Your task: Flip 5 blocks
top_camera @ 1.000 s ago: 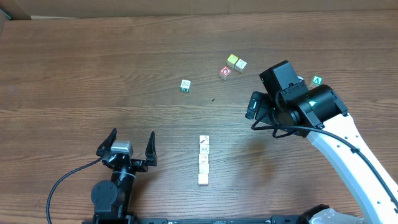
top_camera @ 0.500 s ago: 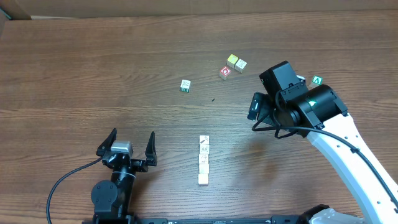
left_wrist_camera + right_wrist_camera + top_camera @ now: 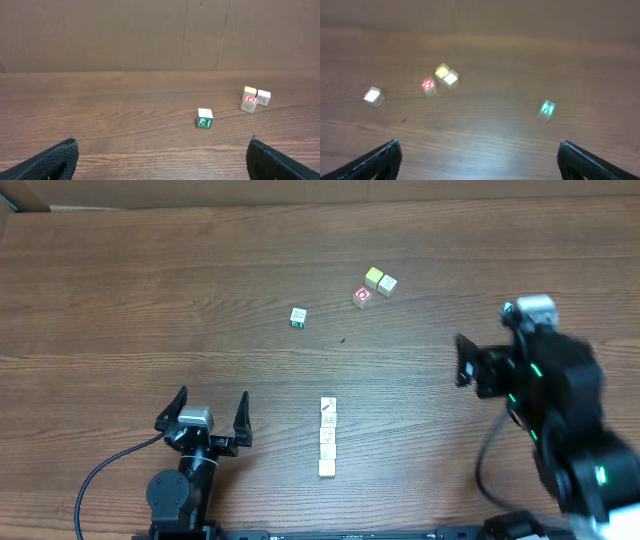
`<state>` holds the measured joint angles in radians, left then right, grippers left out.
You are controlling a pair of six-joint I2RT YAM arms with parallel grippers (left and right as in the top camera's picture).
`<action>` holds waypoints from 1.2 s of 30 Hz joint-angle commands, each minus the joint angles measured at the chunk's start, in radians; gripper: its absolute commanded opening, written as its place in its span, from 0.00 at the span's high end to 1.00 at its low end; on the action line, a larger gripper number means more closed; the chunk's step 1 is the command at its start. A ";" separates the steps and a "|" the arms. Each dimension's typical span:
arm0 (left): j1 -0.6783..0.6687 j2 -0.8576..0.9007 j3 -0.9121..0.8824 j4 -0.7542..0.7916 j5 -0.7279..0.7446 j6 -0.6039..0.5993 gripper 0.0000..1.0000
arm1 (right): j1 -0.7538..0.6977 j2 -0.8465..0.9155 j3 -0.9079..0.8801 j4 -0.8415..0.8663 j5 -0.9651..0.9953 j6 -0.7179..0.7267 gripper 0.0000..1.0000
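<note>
Cream blocks (image 3: 327, 437) in a row, wood table (image 3: 120, 300), brown wall (image 3: 150, 30); left gripper (image 3: 214, 394), right gripper (image 3: 479, 150) both spread wide.

On the table (image 3: 150, 290), a row of blocks (image 3: 327, 437) runs front to back near the front edge. The left gripper (image 3: 213, 395) is to its left and the right arm (image 3: 545, 380) is well off to its right. Farther back lies a lone block (image 3: 297, 317). Behind and right of it, three cubes (image 3: 375, 285) sit close together. One more cube (image 3: 547, 109) lies apart, right of them
</note>
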<state>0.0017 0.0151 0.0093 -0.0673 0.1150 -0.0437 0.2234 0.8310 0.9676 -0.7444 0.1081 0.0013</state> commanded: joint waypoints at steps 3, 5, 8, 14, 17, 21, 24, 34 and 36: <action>0.005 -0.011 -0.005 -0.003 -0.011 0.024 0.00 | -0.103 -0.392 -0.341 0.163 -0.163 -0.137 0.00; 0.005 -0.011 -0.005 -0.003 -0.011 0.024 0.00 | -0.117 -0.540 -0.447 0.198 -0.163 -0.137 0.00; 0.005 -0.011 -0.005 -0.003 -0.011 0.024 0.01 | -0.145 -0.740 -0.586 0.226 -0.187 -0.137 0.00; 0.005 -0.011 -0.005 -0.003 -0.011 0.024 0.00 | -0.198 -0.814 -0.743 0.290 -0.290 -0.137 0.00; 0.005 -0.011 -0.005 -0.003 -0.011 0.024 0.00 | -0.198 -0.829 -0.809 0.348 -0.294 -0.136 0.00; 0.005 -0.011 -0.005 -0.003 -0.011 0.024 0.00 | -0.198 -0.829 -0.864 0.407 -0.305 -0.133 0.00; 0.005 -0.011 -0.005 -0.003 -0.011 0.024 0.00 | -0.198 -0.829 -0.866 0.413 -0.300 -0.133 0.00; 0.005 -0.011 -0.005 -0.003 -0.011 0.024 0.00 | -0.198 -0.829 -0.866 0.411 -0.289 -0.133 0.00; 0.005 -0.011 -0.005 -0.003 -0.011 0.024 0.01 | -0.198 -0.829 -0.866 0.412 -0.290 -0.133 0.00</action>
<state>0.0017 0.0151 0.0090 -0.0673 0.1150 -0.0410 0.0326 0.0147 0.1089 -0.3378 -0.1795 -0.1310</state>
